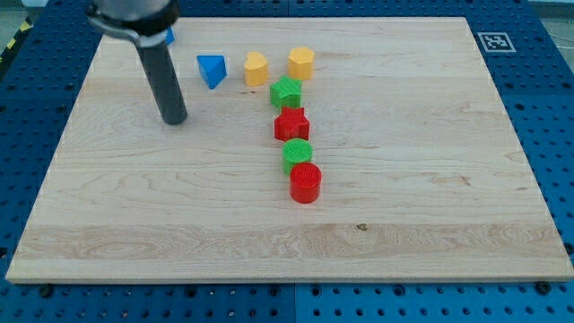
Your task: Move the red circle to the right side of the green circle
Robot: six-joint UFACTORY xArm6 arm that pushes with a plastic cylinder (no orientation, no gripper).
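Note:
The red circle (pixel 305 183) lies on the wooden board just below the green circle (pixel 297 153) and touches it, slightly to its right. My tip (pixel 174 120) rests on the board at the view's upper left, far to the left of both circles and touching no block.
A red star (pixel 291 124) sits just above the green circle, with a green star (pixel 286 91) above that. A yellow hexagon (pixel 301 63), a yellow heart (pixel 256 69) and a blue triangle (pixel 212 70) line the top. Another blue block (pixel 169 37) is partly hidden behind the rod.

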